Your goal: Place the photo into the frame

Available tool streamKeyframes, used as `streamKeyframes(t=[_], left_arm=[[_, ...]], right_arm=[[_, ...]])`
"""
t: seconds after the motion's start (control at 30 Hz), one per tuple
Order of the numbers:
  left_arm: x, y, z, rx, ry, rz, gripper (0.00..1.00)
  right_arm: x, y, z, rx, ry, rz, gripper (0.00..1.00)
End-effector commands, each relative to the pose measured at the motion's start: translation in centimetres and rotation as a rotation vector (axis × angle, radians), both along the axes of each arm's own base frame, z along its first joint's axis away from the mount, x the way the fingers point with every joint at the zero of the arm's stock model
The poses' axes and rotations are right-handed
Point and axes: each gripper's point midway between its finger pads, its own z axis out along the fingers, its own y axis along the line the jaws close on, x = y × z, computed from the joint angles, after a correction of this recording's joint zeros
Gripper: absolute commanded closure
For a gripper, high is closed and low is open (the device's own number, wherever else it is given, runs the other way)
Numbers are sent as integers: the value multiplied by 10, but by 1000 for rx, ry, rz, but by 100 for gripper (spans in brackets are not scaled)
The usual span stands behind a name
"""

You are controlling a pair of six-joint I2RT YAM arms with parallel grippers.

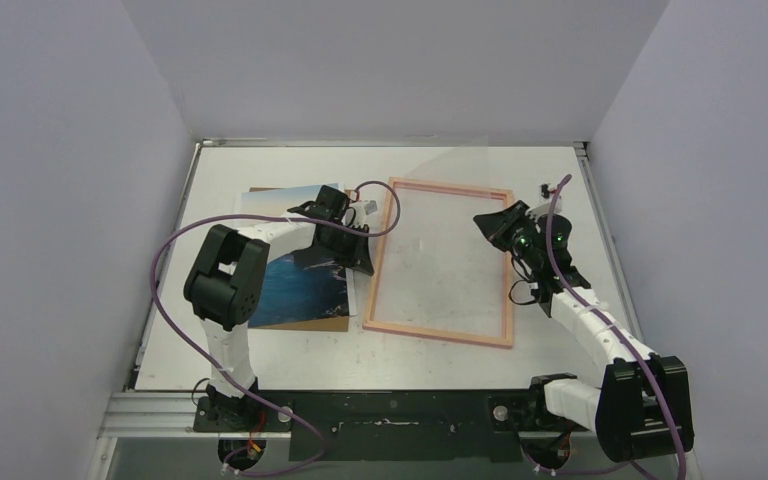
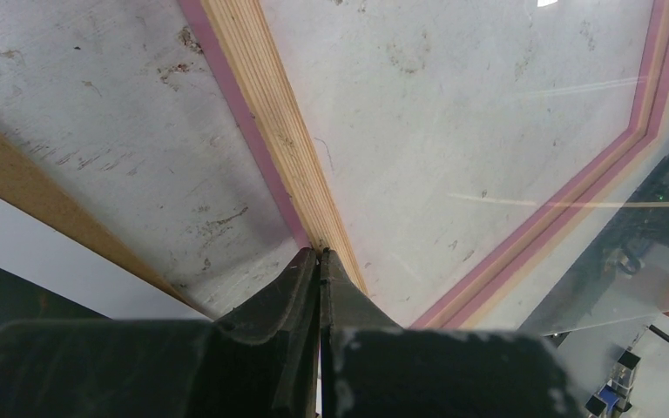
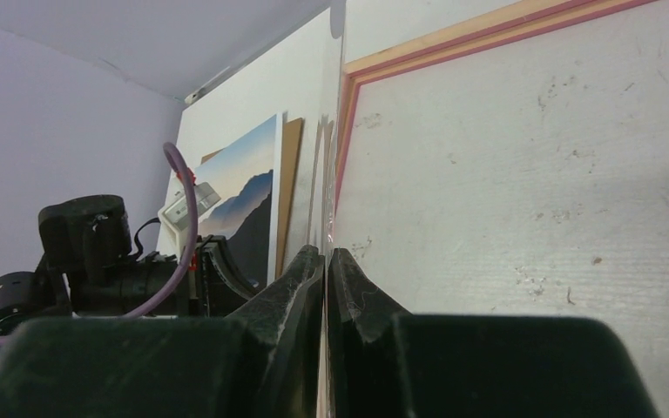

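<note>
The left arm [image 1: 250, 240] covers the middle of the photo [image 1: 305, 285]; the brown board [image 1: 310, 322] beneath shows only a strip. From above the clear sheet [image 1: 440, 165] is almost too faint to trace. Whether the pressed-together left claw [image 2: 320, 254] pinches anything cannot be told.

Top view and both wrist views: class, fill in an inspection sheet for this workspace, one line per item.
Surface: white table, scuffed and speckled.
Job's things: photo lies on a brown board, left of the frame; the frame lies flat with bare table showing through it.
Clutter: nothing seen.
Grippers: left gripper shut at the frame's left rail, and what it pinches cannot be told; right gripper shut on the edge of a clear sheet.
Cables: purple cables loop along both arms.
Surroundings: plain pale walls on three sides.
</note>
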Motion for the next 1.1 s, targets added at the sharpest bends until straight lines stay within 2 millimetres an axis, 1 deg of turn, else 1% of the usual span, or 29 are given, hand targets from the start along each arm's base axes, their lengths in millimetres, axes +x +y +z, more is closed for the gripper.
streamKeyframes(t=[0.0,0.23,0.4,0.6,0.7,0.77,0.83,0.9,0.93,1.07], left_arm=[[-2,5,-5,33,-15,-5,100],[-2,5,-5,35,-16,-5,100],[-4,6,-8,42,-8,-11,100],[-4,7,-6,42,-12,-15,100],[-4,7,-6,41,-11,-16,100],[-4,6,-4,42,-13,-17,100],[-3,7,-3,42,-15,-15,100],[-2,7,-2,41,-16,-13,100],[-2,7,-2,39,-16,-14,100],[-2,9,-1,35,-16,-8,100]], right_arm=[[-5,0,-19,-61,43,20,95],[-9,-8,-31,-73,79,-27,95],[-11,-10,-36,-92,84,-21,94],[-9,-5,-48,-111,119,11,73],[-7,-6,-52,-121,130,11,66],[-6,-7,-56,-137,147,7,59],[-5,-9,-57,-159,159,3,47],[-3,-13,-60,-191,177,-11,31],[-3,-15,-61,-211,188,-21,25],[-3,-26,-65,-307,235,-59,8]])
